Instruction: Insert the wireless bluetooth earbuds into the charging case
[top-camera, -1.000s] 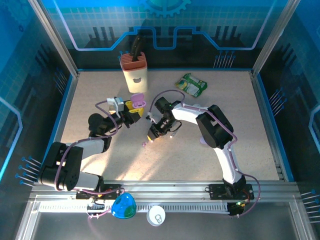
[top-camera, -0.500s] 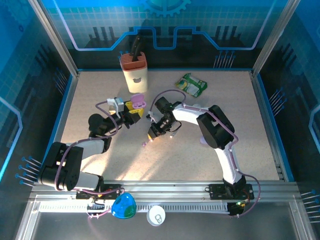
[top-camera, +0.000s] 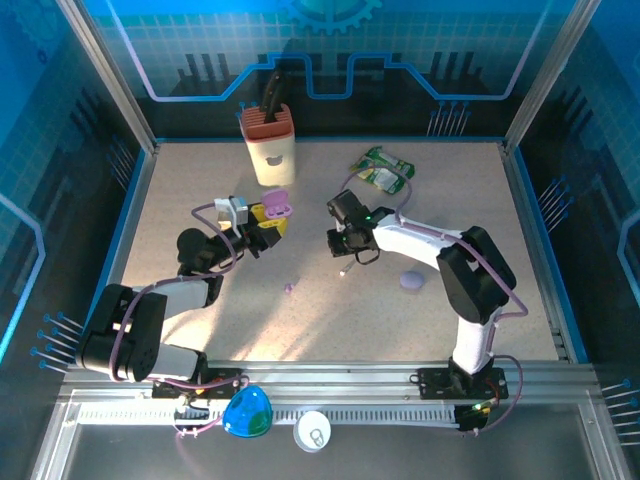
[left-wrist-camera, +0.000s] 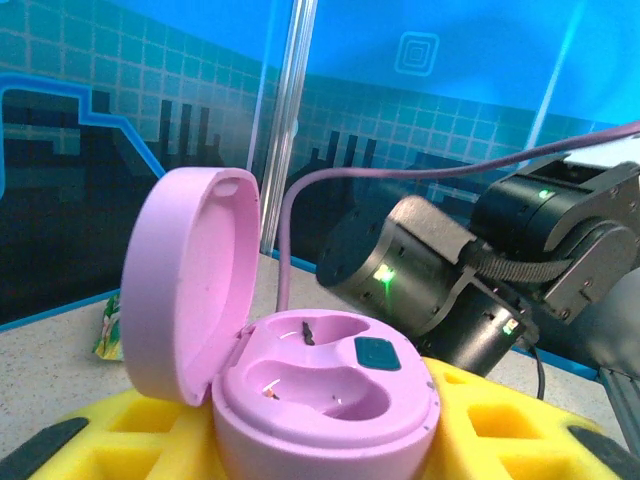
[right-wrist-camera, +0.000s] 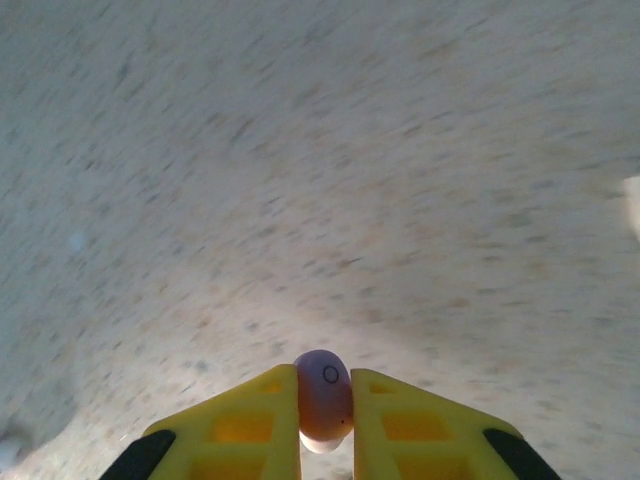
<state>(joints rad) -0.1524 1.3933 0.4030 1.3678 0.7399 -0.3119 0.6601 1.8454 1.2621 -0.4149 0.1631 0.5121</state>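
The charging case (top-camera: 275, 206) sits left of the right hand (top-camera: 338, 243), 1 earbud (top-camera: 289, 287) before both.

The charging case (left-wrist-camera: 320, 390) is lilac-pink with a dark teal button (left-wrist-camera: 377, 352); the earbud (right-wrist-camera: 323, 398) is pinkish-lilac, ring-marked. The right pincer (right-wrist-camera: 325, 385) has yellow fingers (right-wrist-camera: 240, 425), and the counter (right-wrist-camera: 300, 150) is speckled beige, with a green packet (top-camera: 382, 170) at one o'clock.

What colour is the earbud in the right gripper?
Pale lilac-pink; the earbud shows best in the right wrist view, pinched in the right gripper.
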